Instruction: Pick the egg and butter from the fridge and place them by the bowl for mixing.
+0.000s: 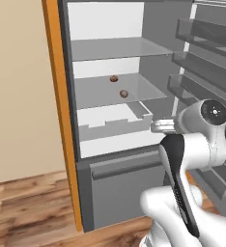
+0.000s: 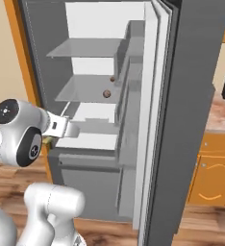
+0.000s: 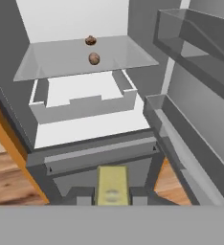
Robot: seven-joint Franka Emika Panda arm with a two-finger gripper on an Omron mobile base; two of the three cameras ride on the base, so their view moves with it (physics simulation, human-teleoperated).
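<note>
The fridge (image 1: 110, 164) stands open in front of me, with its door bins (image 3: 190, 129) on the right. In the hand view the butter (image 3: 112, 183), a small yellow-tan block, sits between my gripper's (image 3: 112, 195) two dark fingers, which are shut on it. My hand (image 1: 159, 126) hovers just outside the fridge at the height of the white drawer (image 3: 83, 103). Two small brown round things lie on the glass shelf above: the nearer (image 3: 94, 59) is egg-shaped, the farther (image 3: 90, 40) is darker. The bowl is out of view.
An orange cabinet panel (image 1: 62, 111) borders the fridge on the left. The open door (image 2: 181, 125) stands edge-on at the right, with orange cabinets and a counter (image 2: 220, 120) beyond it. A grey lower drawer (image 1: 120, 183) sits below my hand, above the wooden floor.
</note>
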